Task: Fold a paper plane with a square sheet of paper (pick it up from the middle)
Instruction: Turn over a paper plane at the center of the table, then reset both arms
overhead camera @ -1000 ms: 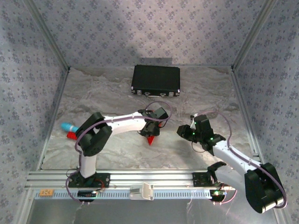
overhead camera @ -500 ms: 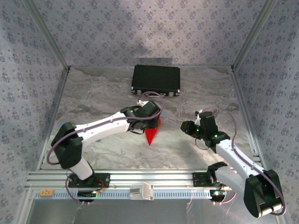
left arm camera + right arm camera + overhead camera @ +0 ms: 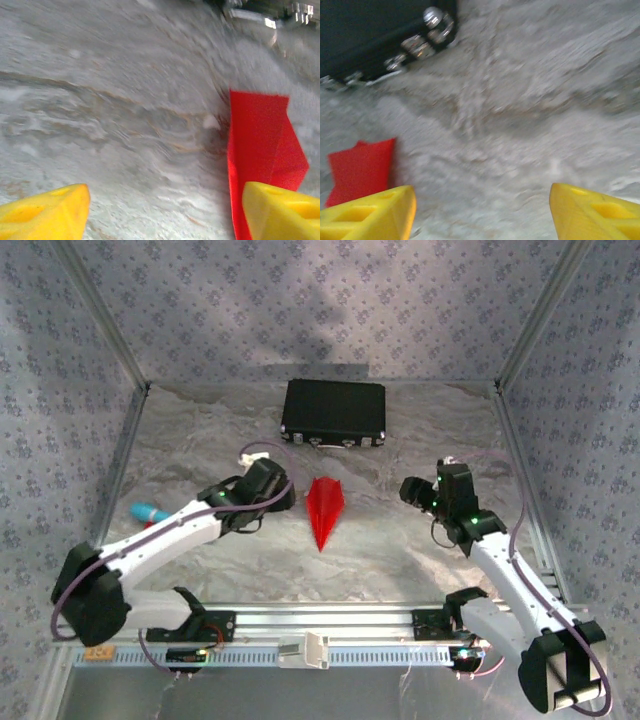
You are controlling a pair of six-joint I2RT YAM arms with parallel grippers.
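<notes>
The square sheet of paper now lies folded as a bright red paper plane [image 3: 324,508] flat on the table's middle, its sharp tip toward the near edge. My left gripper [image 3: 283,500] hovers just left of it, open and holding nothing. In the left wrist view [image 3: 165,212] the plane [image 3: 260,145] lies beside and partly behind the right yellow finger [image 3: 280,210]. My right gripper [image 3: 410,490] stands apart on the plane's right, open and empty. In the right wrist view [image 3: 482,212] the plane's blunt end [image 3: 362,167] shows above the left finger [image 3: 370,212].
A black rectangular case [image 3: 334,410] with metal latches [image 3: 427,37] sits at the back of the table. A small turquoise object [image 3: 150,511] lies at the left, near the left arm. Patterned walls and metal rails close in the table.
The left gripper opened, let go of the red plane and drew back to the left. The plane now lies flat. The right gripper opened too and shifted slightly back and right.
</notes>
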